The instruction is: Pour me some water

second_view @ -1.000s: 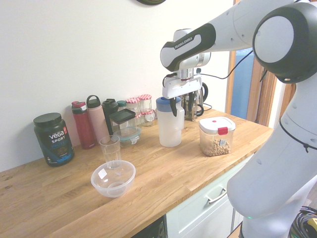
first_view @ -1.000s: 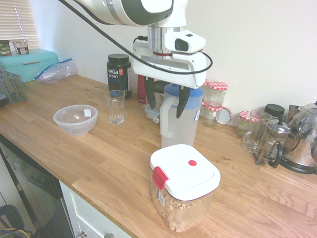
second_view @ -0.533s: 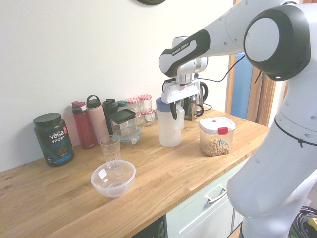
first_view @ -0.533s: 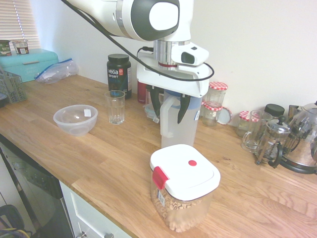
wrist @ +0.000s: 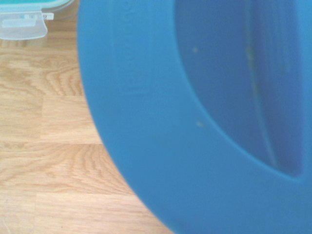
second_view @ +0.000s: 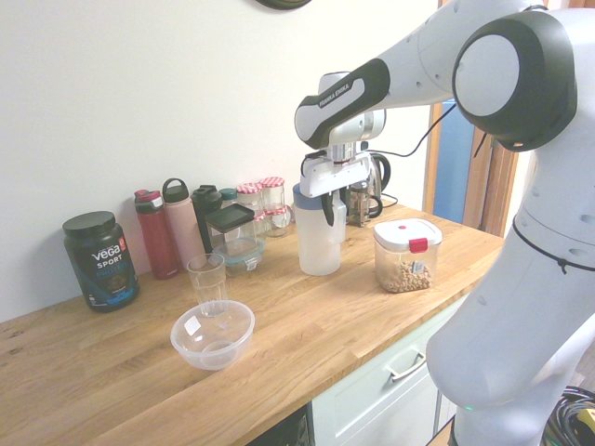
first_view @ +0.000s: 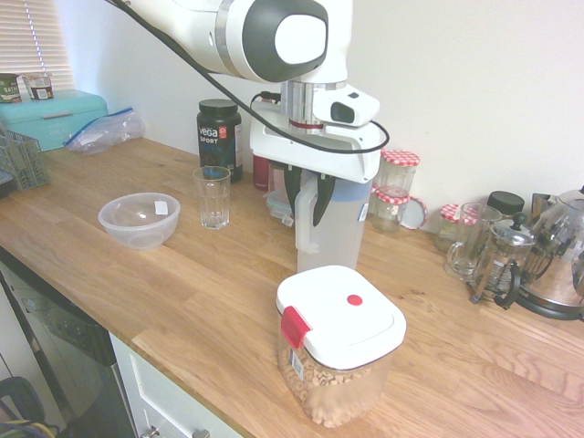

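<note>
A frosted white jug [first_view: 339,233] with a blue lid [wrist: 141,107] stands upright on the wooden counter [first_view: 182,301]; the water inside cannot be made out through its wall. My gripper [first_view: 307,203] reaches down from above, and its dark fingers [first_view: 294,193] press on both sides of the jug's white handle [first_view: 305,224]. In the second exterior view the gripper [second_view: 325,206] sits at the jug's [second_view: 316,249] near side. An empty clear glass [first_view: 212,196] stands to the jug's left, apart from it, also visible as the glass [second_view: 206,277] beside the bowl.
A clear plastic bowl [first_view: 139,219] sits left of the glass. A white-lidded tub [first_view: 339,342] of beige grains stands just in front of the jug. Jars [first_view: 397,173], a black canister [first_view: 219,137], a French press [first_view: 502,265] and a kettle [first_view: 561,265] line the wall.
The fingers have drawn together from wide apart onto the jug's handle, and the gripper has sunk a little lower. The jug has not moved.
</note>
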Robot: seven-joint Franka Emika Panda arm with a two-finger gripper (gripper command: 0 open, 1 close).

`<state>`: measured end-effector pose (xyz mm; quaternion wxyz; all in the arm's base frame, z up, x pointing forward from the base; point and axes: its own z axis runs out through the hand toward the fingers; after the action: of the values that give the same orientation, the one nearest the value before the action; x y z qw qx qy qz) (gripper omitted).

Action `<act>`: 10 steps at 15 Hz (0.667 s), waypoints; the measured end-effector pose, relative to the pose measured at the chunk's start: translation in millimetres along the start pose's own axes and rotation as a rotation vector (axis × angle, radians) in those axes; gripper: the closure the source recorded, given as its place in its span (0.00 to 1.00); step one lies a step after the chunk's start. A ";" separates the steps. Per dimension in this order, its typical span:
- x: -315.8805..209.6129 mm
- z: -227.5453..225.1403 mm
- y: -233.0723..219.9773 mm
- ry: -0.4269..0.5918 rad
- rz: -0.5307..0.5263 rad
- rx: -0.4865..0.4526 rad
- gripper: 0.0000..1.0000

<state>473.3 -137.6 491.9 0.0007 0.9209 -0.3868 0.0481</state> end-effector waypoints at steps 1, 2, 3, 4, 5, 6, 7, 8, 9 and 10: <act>-0.6 0.6 -1.4 0.000 -0.004 -0.001 1.00; -1.3 0.5 -2.8 0.001 -0.007 -0.001 1.00; -1.6 0.0 -4.2 0.004 -0.010 0.000 1.00; -2.2 -0.6 -5.9 0.006 -0.012 0.001 1.00; -2.4 -0.8 -6.6 0.008 -0.013 0.001 1.00; -2.4 -0.9 -6.5 0.009 -0.014 -0.001 1.00; -2.1 -1.1 -6.0 0.010 -0.014 -0.002 1.00; -1.2 -2.0 -4.3 0.012 -0.011 -0.003 1.00; 0.0 -4.8 -1.0 0.018 -0.006 -0.003 1.00; 0.7 -10.9 3.7 0.028 -0.002 -0.003 1.00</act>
<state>470.2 -140.3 502.7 0.0076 0.9206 -0.3857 0.0606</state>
